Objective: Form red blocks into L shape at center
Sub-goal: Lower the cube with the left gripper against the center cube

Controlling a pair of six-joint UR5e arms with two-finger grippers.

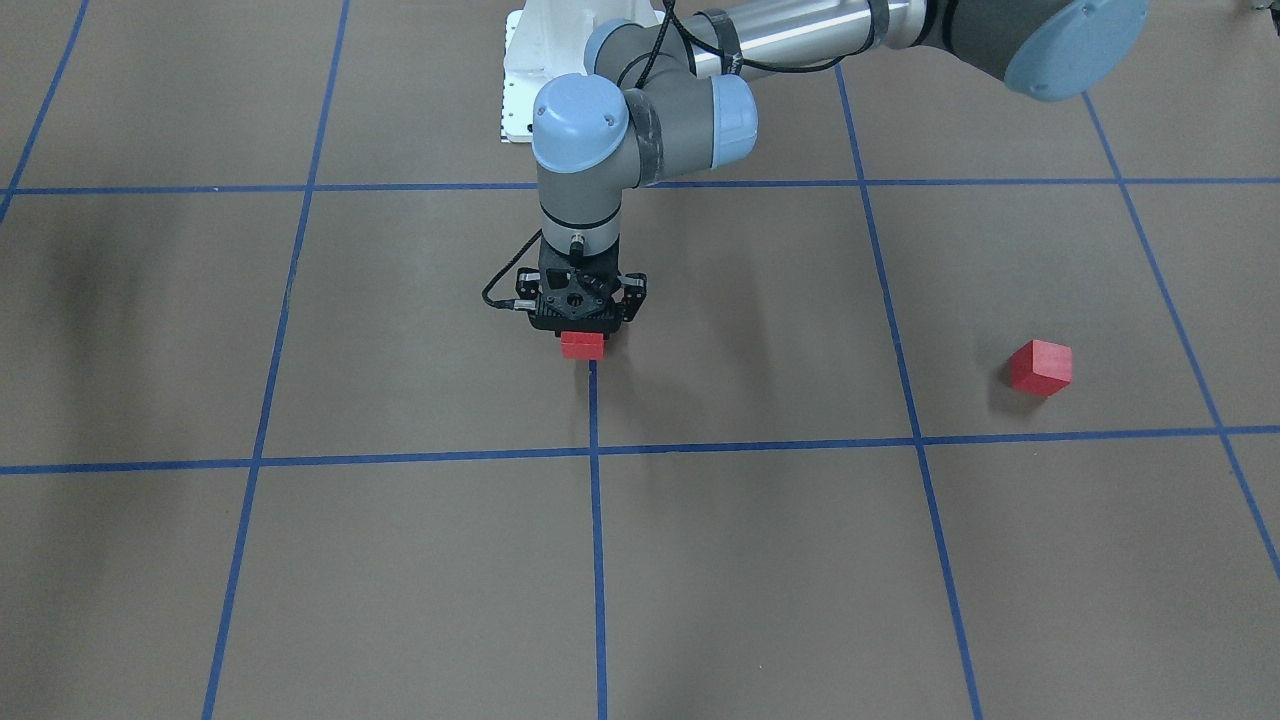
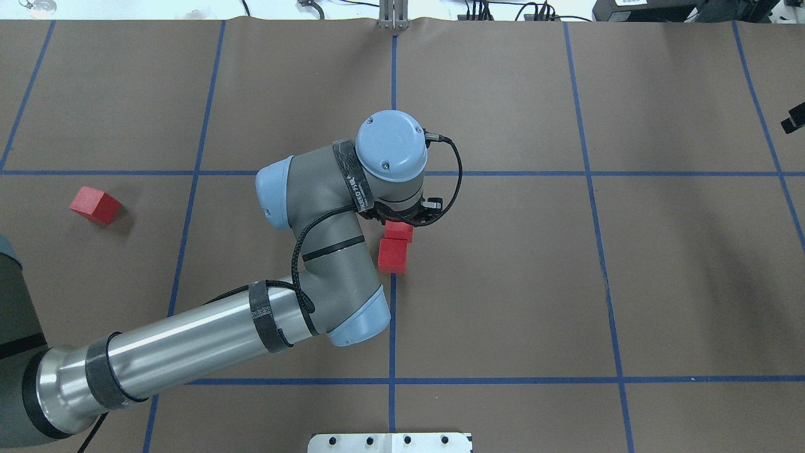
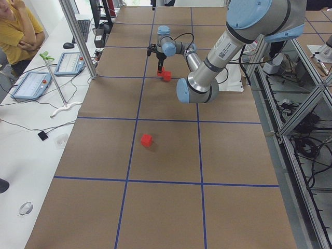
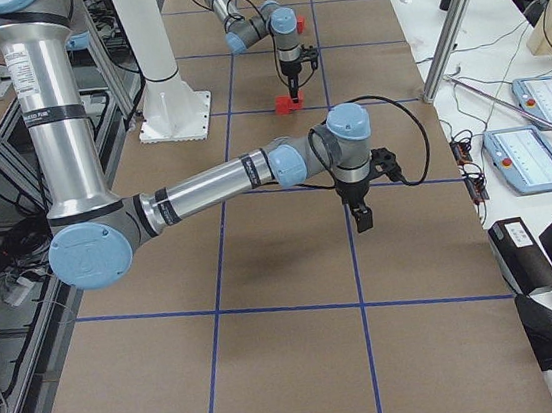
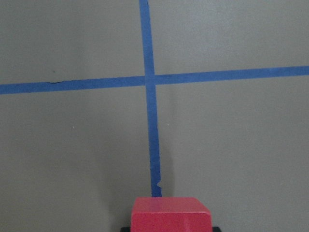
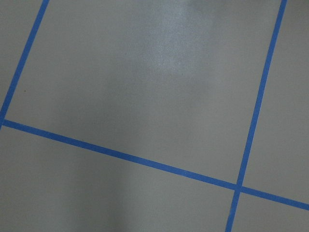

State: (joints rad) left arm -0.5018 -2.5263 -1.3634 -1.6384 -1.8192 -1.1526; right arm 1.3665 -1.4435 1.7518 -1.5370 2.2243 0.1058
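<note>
1. Two cubes sit together at the center (image 2: 440,270) of the brown paper (image 2: 503,314): the first red block (image 1: 582,346) and the second red block (image 2: 393,255).
2. Pointing straight down, the left gripper (image 1: 583,322) stands directly over the first red block. In the left wrist view, dark bits of its jaws sit tight against both sides of that cube, so it is clamped on it.
3. Whether the first red block rests on the paper or is raised slightly off it cannot be told.
4. In the front-facing view the blue tape line (image 1: 594,420) runs straight up to the near face of the first red block.
5. On that same line, on the robot's side of the first, lies the second red block. The two look to be touching, though the gripper hides the seam.
6. Well apart from both, the third red block (image 2: 94,205) lies on the robot's left beyond the neighbouring grid square, turned askew to the lines, with nothing touching it.
7. On the robot's right, the right gripper (image 4: 363,222) hangs above the paper, well away from every cube. Whether its jaws are apart or together cannot be told, and its wrist camera shows only paper and crossing tape.
</note>
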